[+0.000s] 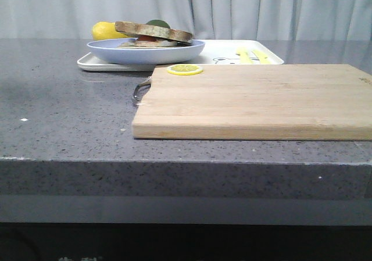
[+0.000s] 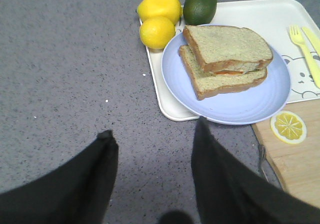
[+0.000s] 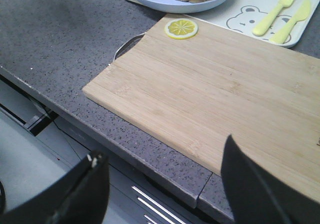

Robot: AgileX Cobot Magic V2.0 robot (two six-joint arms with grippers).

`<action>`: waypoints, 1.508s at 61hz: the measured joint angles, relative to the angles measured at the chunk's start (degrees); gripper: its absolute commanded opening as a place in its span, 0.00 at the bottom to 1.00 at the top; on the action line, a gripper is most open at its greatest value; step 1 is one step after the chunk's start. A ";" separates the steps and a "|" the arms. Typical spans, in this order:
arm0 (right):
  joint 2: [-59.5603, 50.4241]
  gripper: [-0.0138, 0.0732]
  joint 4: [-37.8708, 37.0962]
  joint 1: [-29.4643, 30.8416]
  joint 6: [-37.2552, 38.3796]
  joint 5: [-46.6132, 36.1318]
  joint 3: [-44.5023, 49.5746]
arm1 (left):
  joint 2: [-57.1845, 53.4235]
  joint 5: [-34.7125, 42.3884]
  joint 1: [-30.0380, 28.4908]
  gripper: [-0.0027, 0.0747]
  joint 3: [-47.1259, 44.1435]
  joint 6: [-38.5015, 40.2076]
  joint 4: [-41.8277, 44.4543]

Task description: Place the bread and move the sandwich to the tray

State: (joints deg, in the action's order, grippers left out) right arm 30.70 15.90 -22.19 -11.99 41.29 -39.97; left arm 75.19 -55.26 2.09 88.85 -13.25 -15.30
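The sandwich (image 2: 225, 79) lies on a light blue plate (image 2: 235, 107) that stands on the white tray (image 2: 250, 12). A plain bread slice (image 2: 227, 47) sits on top of it, and only a thin orange and white strip of filling shows between the slices. The stack also shows in the front view (image 1: 154, 33), at the back left on the tray (image 1: 221, 49). My left gripper (image 2: 153, 126) is open and empty over the bare counter, just short of the plate's rim. My right gripper (image 3: 163, 147) is open and empty over the counter's front edge, beside the cutting board (image 3: 210, 89). Neither gripper shows in the front view.
A wooden cutting board (image 1: 256, 101) with a lemon slice (image 1: 185, 70) at its far left corner lies in front of the tray. Two lemons (image 2: 159, 7) and a lime (image 2: 200, 5) sit by the tray's far corner. A yellow fork and knife (image 2: 305, 49) lie on the tray.
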 measured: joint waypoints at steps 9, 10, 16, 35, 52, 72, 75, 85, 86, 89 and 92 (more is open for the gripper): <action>0.00 0.73 0.00 0.00 0.00 0.00 0.00 | -10.29 2.97 0.00 0.48 -9.82 -2.42 0.00; 0.00 0.73 0.00 0.00 0.00 0.00 0.00 | -11.10 3.13 0.00 0.48 -10.68 -2.42 0.00; 0.00 0.73 0.00 0.00 0.00 0.00 0.00 | -16.26 3.49 0.00 0.48 -16.61 -2.69 -0.38; 0.00 0.73 0.00 0.00 0.00 0.00 0.00 | -27.43 3.52 0.00 0.48 -31.11 -2.77 -3.23; 0.00 0.73 0.00 0.00 0.00 0.00 0.00 | -37.07 3.14 0.00 0.48 -36.50 -2.77 -2.82; 0.00 0.73 0.90 0.00 0.03 0.00 0.00 | -42.30 1.89 0.00 0.48 -37.45 -2.34 1.57; 0.00 0.73 1.10 0.00 0.03 0.00 0.00 | -42.30 1.89 0.00 0.48 -37.45 -2.34 1.67; 0.00 0.51 1.13 0.00 0.03 0.00 0.00 | -42.30 1.89 0.00 0.33 -37.45 -2.34 1.95; 0.00 0.48 1.13 0.00 0.03 0.00 0.00 | -42.30 1.89 0.00 0.31 -37.45 -2.34 1.95; 0.00 0.38 1.13 0.00 0.03 0.00 0.00 | -42.30 1.89 0.00 0.24 -37.45 -2.34 1.95; 0.00 0.29 1.13 0.00 0.03 0.00 0.00 | -42.30 1.89 0.00 0.16 -37.45 -2.34 1.95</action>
State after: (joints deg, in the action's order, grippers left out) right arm 30.70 17.03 -22.19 -11.96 41.29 -39.97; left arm 32.89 -53.37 2.09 51.39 -15.59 -13.35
